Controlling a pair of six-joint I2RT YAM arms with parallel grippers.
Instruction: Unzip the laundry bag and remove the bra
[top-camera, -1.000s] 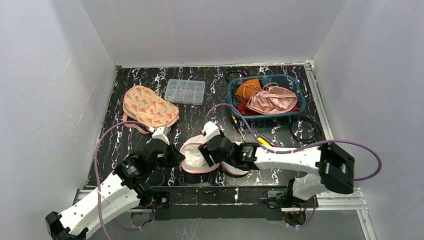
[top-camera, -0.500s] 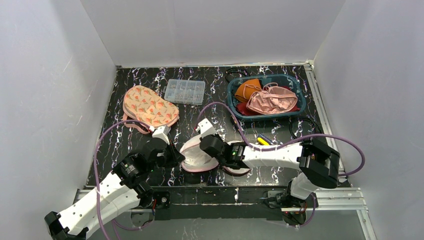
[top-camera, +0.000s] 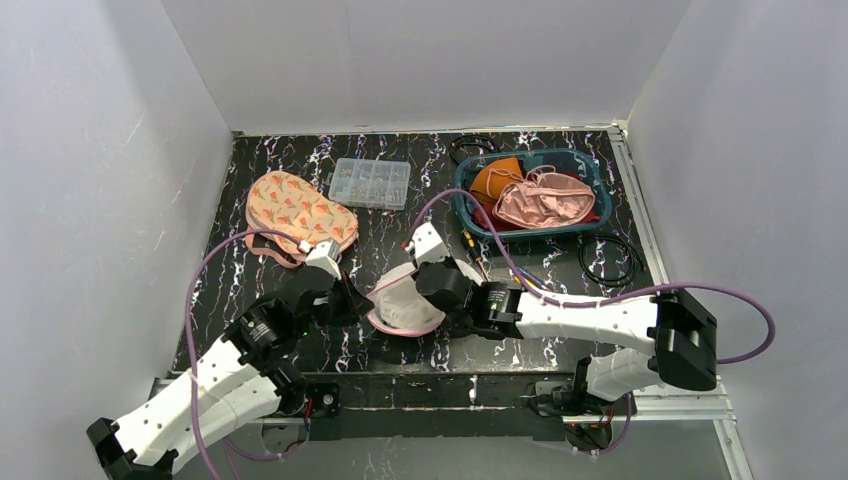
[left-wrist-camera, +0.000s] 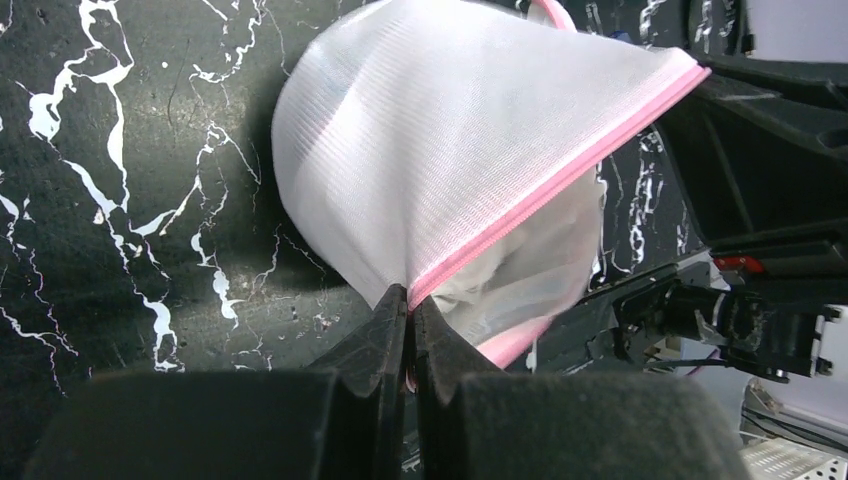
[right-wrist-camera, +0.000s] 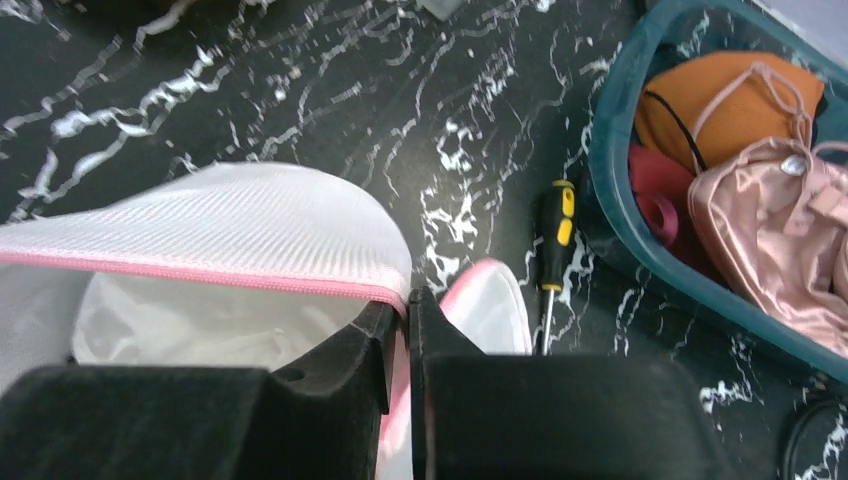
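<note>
Plainly, laundry bag (left-wrist-camera: 450, 170) (pink-edged) between fingers (left-wrist-camera: 378, 340).

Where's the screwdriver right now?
Right wrist view, centre-right: the screwdriver lies on the table between the laundry bag and the teal basket, nearer the basket.

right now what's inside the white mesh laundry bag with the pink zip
Through the gap in the white mesh laundry bag a crumpled pale fabric shows. The mesh covers the rest, so its shape is hidden.
</note>
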